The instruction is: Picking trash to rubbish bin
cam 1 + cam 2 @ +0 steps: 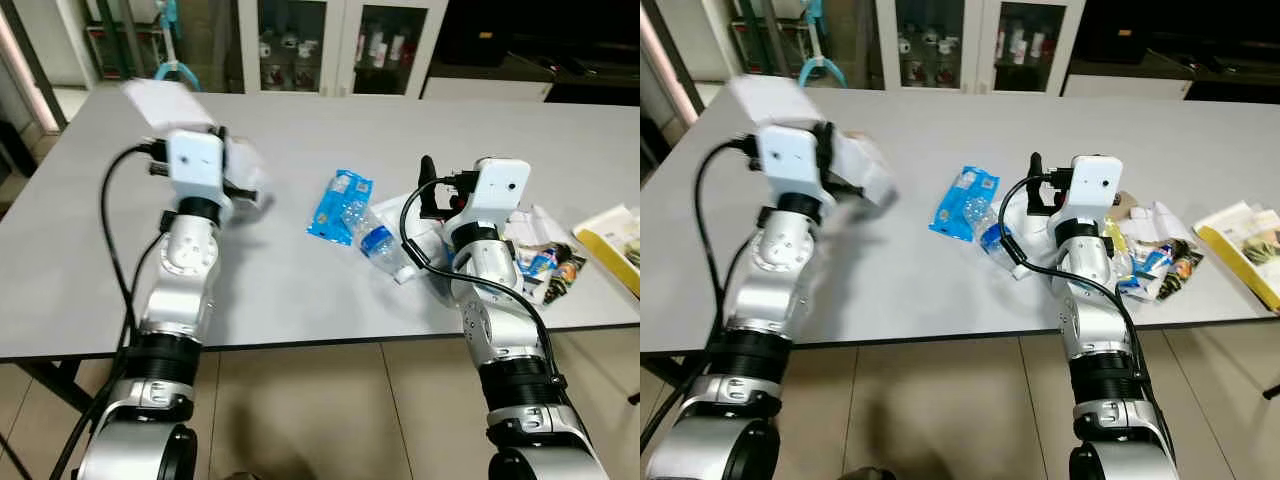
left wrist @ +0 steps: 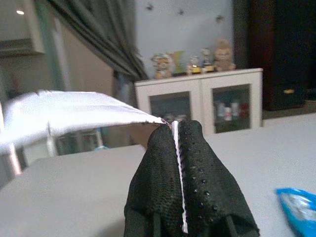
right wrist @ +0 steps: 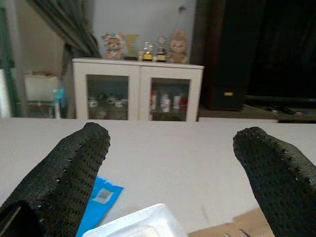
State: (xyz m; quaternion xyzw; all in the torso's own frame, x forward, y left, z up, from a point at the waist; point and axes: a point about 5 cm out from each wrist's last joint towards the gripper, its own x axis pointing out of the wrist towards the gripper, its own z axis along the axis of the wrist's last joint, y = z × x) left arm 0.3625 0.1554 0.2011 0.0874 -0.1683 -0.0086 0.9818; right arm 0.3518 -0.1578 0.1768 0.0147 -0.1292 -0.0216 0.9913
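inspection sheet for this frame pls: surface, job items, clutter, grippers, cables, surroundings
Surface: grey table, bare at its near edge.
Job's things: white sheet pinched in left gripper; blue wrapper; plastic bottle; pile of wrappers by right arm.
Clutter: yellow booklet at the table's right edge.
Grippers: left gripper shut on the sheet, raised above the table; right gripper open, over the trash.
Cables: black cable looping along left arm; another on right arm.
Surroundings: white glass-door cabinet behind; no bin seen.
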